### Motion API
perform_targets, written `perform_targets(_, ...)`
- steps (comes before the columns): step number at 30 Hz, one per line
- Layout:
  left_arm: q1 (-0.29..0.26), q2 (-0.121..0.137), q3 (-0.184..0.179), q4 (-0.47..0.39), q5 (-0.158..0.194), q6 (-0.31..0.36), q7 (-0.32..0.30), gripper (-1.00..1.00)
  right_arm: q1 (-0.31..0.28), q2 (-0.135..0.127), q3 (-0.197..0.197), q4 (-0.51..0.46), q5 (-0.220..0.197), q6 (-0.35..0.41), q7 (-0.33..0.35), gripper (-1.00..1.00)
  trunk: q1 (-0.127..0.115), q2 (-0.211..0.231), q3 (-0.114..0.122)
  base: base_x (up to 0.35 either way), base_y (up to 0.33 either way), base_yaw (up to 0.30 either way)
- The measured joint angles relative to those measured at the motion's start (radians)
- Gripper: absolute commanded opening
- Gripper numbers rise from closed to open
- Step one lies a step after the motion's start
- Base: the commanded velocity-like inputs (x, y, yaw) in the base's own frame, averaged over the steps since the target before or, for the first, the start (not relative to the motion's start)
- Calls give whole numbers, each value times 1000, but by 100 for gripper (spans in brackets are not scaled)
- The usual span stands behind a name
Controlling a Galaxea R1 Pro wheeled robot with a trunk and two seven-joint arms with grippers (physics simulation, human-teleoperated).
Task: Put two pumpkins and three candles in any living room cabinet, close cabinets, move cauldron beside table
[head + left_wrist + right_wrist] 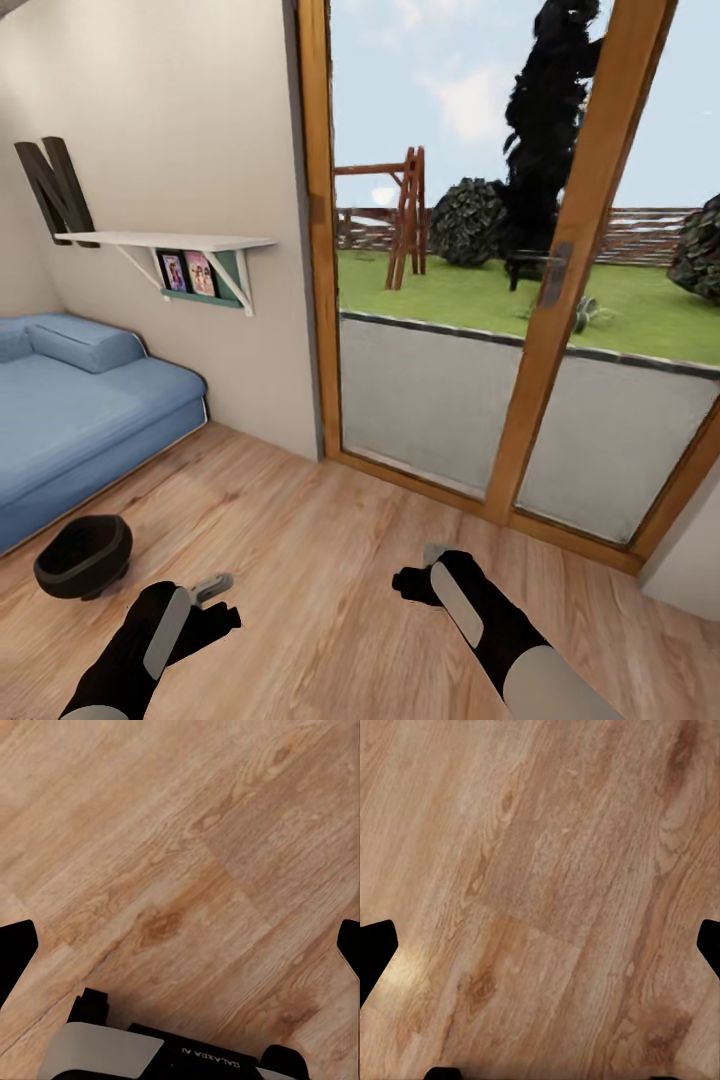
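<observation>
One cauldron [83, 556] stands on the wood floor [320, 560], beside one blue sofa [80, 420] carrying one bolster cushion [85, 343]. One white wall shelf [165, 241] holds two framed pictures [187, 273], with one dark letter N [56, 188] at the wall above it. Two robot arms counted, left pincer [215, 590] and right pincer [420, 572], before two wood-framed glass door panels [560, 300].

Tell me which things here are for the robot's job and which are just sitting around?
For the job:
- cauldron, black, on the wooden floor by the sofa
- left gripper and right gripper, both open and empty

Just there:
- blue sofa
- wall shelf with pictures
- glass door
</observation>
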Motion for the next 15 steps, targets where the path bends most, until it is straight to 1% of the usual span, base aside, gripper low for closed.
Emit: perform_targets(15, 0, 0, 0, 1, -1, 0, 0, 100, 0, 0, 1, 1, 2, 1, -1, 100, 0, 0, -15, 331, 0, 244)
